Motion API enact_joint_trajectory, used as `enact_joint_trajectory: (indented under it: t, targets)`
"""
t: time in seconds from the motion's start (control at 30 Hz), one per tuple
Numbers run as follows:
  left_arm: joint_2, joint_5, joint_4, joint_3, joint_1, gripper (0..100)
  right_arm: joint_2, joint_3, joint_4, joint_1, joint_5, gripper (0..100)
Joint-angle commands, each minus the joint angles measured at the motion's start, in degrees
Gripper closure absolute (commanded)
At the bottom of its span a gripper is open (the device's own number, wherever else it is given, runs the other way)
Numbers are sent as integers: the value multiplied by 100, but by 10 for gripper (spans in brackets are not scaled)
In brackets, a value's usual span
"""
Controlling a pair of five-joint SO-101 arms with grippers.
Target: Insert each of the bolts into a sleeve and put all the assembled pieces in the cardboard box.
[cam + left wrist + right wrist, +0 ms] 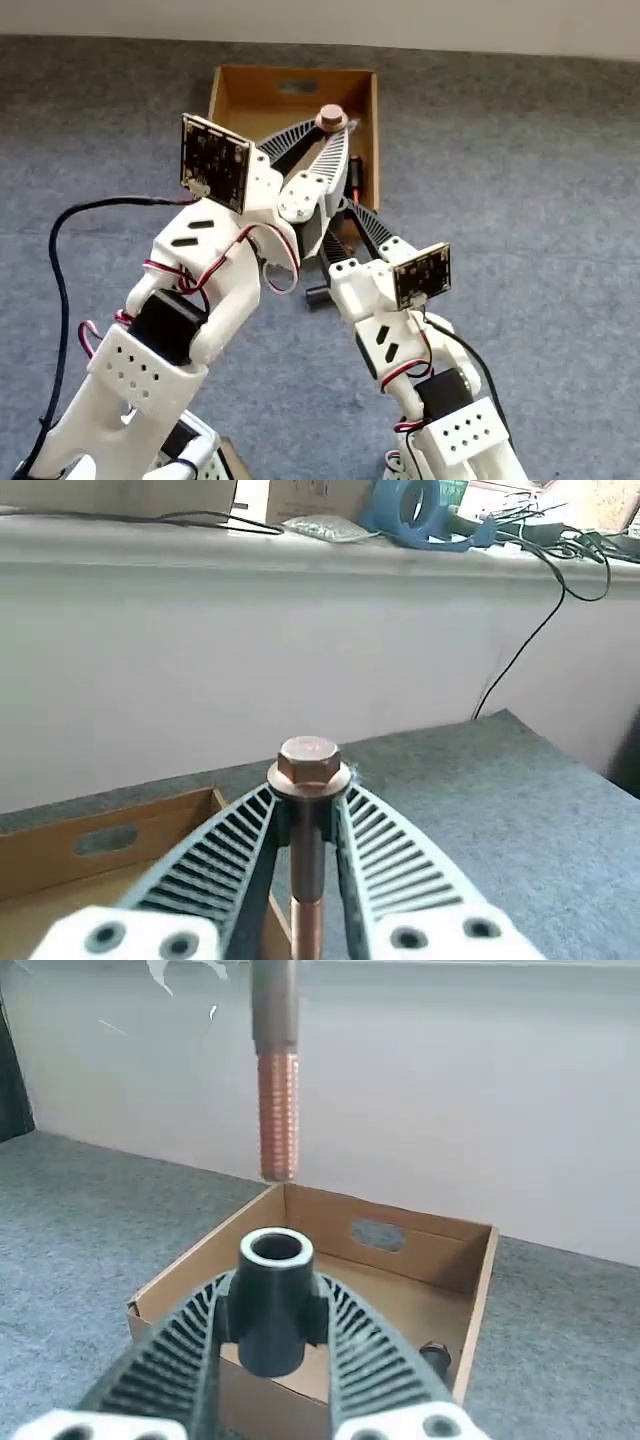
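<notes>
Far left, high view: left arm (190,300), white, angled up and inward over the grey carpeted table (100,120). Ends in the left gripper (332,132), above the cardboard box (248,95). Grips a copper-coloured bolt (331,119) just under the hex head, head uppermost.

Left wrist view: left gripper (308,798) closed down to a narrow gap, no wider than the shank. Pinches the bolt (308,765) between both ribbed fingers (235,845), shank running straight down the middle. Cardboard box (60,852) lower down beyond the fingers, on the carpet.

Middle, high view: box open-topped, handle slot in the far wall. On the carpet just in front of it, between the two arms: short dark cylinder (317,295) on its side, apart from both grippers. Looks like another sleeve; cannot tell for certain.

Right, high view: right arm (400,330), lower than the left arm, pointing toward the box from the near side.

Right wrist view: right gripper (275,1288) partly closed, fingers spread just the width of a black sleeve (272,1310). Clamps it by its sides, upright, bore facing up. Threaded end of the bolt (277,1110) above the bore, roughly in line with it, clear of the rim; not yet inserted. Cardboard box (400,1235) directly behind the sleeve. Small dark piece (435,1357) on the box floor near a side wall; too small to identify
</notes>
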Motion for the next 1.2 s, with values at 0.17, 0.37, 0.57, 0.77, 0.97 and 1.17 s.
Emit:
enact_joint_trajectory:
  t: [0.17, 0.37, 0.57, 0.77, 0.97, 1.17]
  targets:
    - [708, 9, -149, -549, 171, 991, -110, -40, -101, 57, -53, 992]
    - [462, 9, 9, -453, 171, 991, -110, -40, -101, 57, -53, 992]
    - [84, 9, 264, -145, 127, 991, -110, -40, -101, 57, -53, 992]
    - [57, 0, 264, 154, 163, 991, -101, -31, -101, 66, -53, 992]
    - [48, 0, 264, 163, 136, 991, -101, -31, -101, 66, -53, 992]
    - [48, 0, 281, 198, 127, 991, -101, -31, -101, 66, -53, 992]
